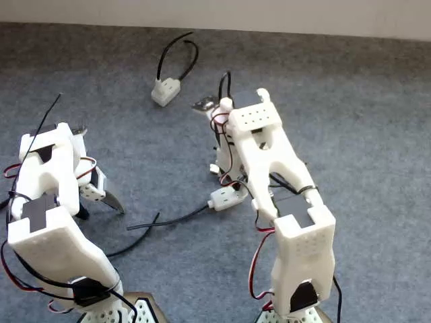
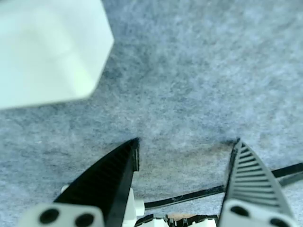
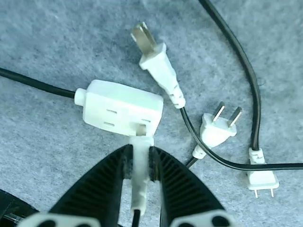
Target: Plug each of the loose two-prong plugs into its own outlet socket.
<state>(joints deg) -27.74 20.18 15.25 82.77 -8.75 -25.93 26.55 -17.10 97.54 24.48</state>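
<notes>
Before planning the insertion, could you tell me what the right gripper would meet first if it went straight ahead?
Probably the white outlet block: the right gripper holds a plug whose tip is at the block's side.

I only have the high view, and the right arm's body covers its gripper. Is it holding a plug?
Observer: Yes. The right gripper is shut on a white plug, its nose against the outlet block.
Operator: Fully seated?
Observer: Seemingly not: a strip of metal blade shows between plug and block.
Operator: How many plugs are loose there?
Observer: Three lie on the carpet near the block: a large plug, a middle plug and a small plug.
</notes>
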